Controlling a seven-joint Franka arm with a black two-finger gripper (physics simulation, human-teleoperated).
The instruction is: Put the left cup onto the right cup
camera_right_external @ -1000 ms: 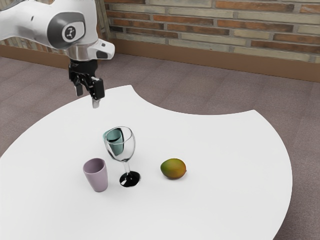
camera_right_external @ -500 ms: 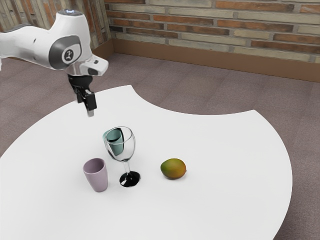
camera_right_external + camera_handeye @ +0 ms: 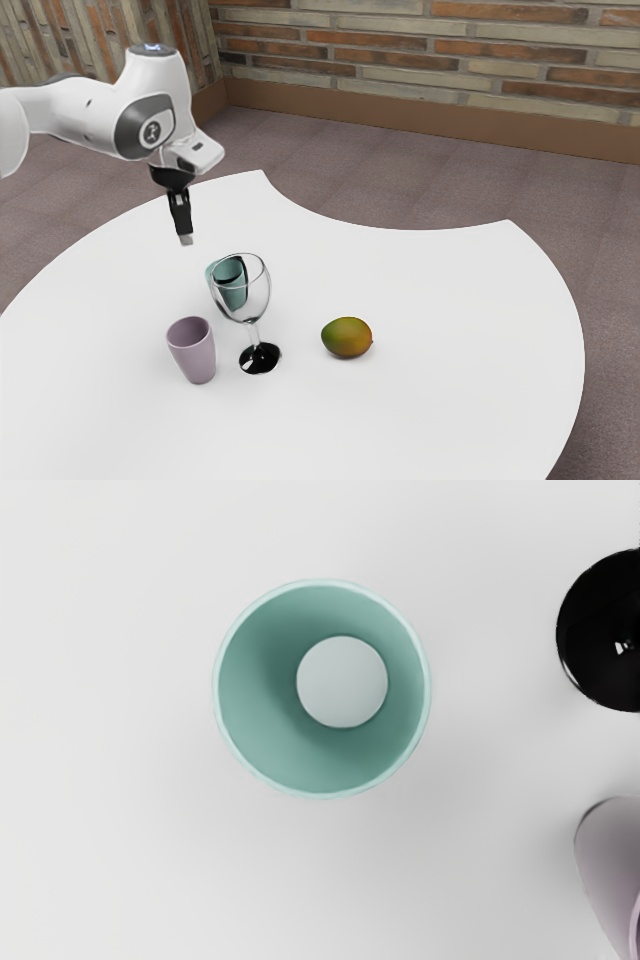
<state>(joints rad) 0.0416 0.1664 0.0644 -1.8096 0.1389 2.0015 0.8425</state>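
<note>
A mauve cup (image 3: 191,349) stands upright on the white table (image 3: 430,300), toward the exterior view's left. Just beyond it a teal cup (image 3: 231,282) stands upright, seen through the bowl of a wine glass (image 3: 262,290). My gripper (image 3: 184,238) hangs above the table, behind and above the teal cup, open with nothing in it. The wrist view looks straight down into the teal cup (image 3: 260,700). The mauve cup's rim (image 3: 610,870) and the glass's black foot (image 3: 600,630) lie off to one side of it.
A mango (image 3: 347,337) lies on the table to the exterior view's right of the wine glass. The table's far edge has a curved cut-out (image 3: 330,215). A brick wall (image 3: 420,50) runs behind.
My arm has come lower and my hand has turned, so the fingers now show edge-on. The gripper has dropped a little toward the teal cup. Nothing on the table has moved.
</note>
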